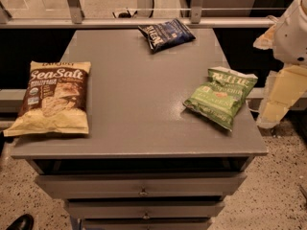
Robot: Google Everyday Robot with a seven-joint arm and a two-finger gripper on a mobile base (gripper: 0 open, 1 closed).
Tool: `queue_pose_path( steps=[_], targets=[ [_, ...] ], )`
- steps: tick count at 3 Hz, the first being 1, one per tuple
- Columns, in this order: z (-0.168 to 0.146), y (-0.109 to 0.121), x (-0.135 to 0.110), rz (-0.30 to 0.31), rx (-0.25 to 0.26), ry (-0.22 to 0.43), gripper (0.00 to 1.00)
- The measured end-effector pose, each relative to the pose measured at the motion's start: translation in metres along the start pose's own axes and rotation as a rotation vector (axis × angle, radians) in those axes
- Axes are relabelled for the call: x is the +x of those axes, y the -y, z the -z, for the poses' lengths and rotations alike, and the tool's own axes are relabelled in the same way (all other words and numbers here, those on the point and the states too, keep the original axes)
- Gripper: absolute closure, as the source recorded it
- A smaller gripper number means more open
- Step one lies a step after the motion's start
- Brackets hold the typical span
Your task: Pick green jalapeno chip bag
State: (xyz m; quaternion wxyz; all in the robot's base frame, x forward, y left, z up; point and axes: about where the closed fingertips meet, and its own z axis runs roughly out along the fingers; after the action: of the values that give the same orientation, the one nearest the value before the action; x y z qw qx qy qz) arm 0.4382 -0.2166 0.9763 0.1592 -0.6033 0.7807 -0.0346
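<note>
A speckled floor and a metal railing frame a grey drawer cabinet, whose flat top carries three snack bags. The green jalapeno chip bag lies flat on the cabinet's top near its right edge, a little toward the front. Its white band points to the cabinet's rear right corner, and it appears untouched. A small dark blue chip bag sits at the cabinet's back edge, and a larger brown-and-cream "Sea Salt" bag rests along the cabinet's left edge. Both are well apart from the green one.

The robot's pale arm comes in from beyond the cabinet's right side. Its gripper hangs just off the cabinet's right edge, beside the top rather than over it, near the green bag but apart from it. Whether the gripper is open or closed cannot be told from this view, and nothing is seen in its hold.

By the look of things, the pick is at its outset. The arm stands on the side of the cabinet nearest the target, but there is no contact and no lift. What is left is nearly the whole job: carry the gripper in over the cabinet's top, lower it onto the green bag, close on the crinkly foil and raise it clear. The puffy bag will likely give and slip under pressure.
</note>
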Motion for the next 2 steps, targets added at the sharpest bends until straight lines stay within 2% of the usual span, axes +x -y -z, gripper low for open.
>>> queue_pose_path(
  steps=[1, 2],
  targets=[
    [0.0000, 0.0000, 0.0000, 0.000, 0.000, 0.000, 0.00],
    [-0.0088, 0.0032, 0.0026, -0.037, 0.005, 0.028, 0.00]
  ],
)
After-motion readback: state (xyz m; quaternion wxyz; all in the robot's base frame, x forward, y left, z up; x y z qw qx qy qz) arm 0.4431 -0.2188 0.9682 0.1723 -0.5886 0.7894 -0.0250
